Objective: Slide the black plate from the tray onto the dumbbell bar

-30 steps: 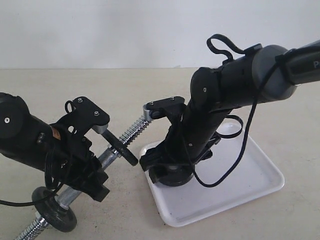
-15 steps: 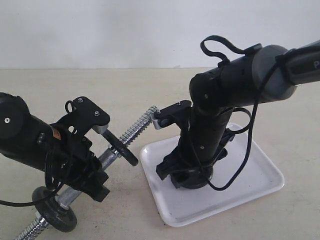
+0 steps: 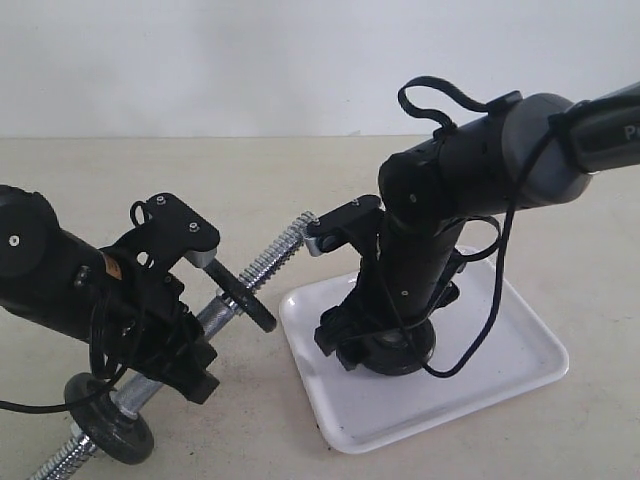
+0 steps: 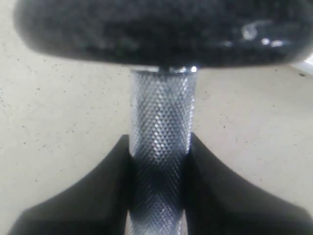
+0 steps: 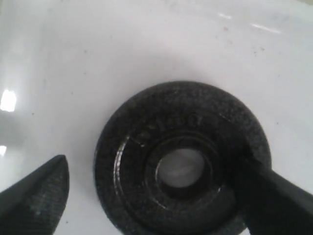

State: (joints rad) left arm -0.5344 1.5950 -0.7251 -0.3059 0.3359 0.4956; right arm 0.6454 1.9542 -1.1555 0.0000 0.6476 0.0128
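The exterior view gave only a dark shape under my right arm; the wrist views showed more. My left end effector [image 4: 159, 196] was clenched on the knurled chrome steel dumbbell bar [image 4: 161, 107]. My right end effector [image 5: 149, 171] stood released, its jaws spread to either side of the grainy matte-black round iron plate [image 5: 132, 147]. The plate lay flat in the glossy white tray [image 5: 98, 49] on the pale surface [image 3: 300, 170].

The flat round black iron plate [image 5: 142, 142] is rough cast metal, matt and pebbled, faintly shiny round its hole. The shallow white rectangular tray [image 5: 98, 54] is smooth and glossy. The chrome steel dumbbell bar [image 4: 160, 142] is bright, finely knurled mid-shaft, spiral-threaded at its far end. The fingers [image 5: 39, 188] of my right gripper [image 5: 154, 169] are matt black, finely grained. The beige tabletop [image 4: 49, 122] is matt and speckled.
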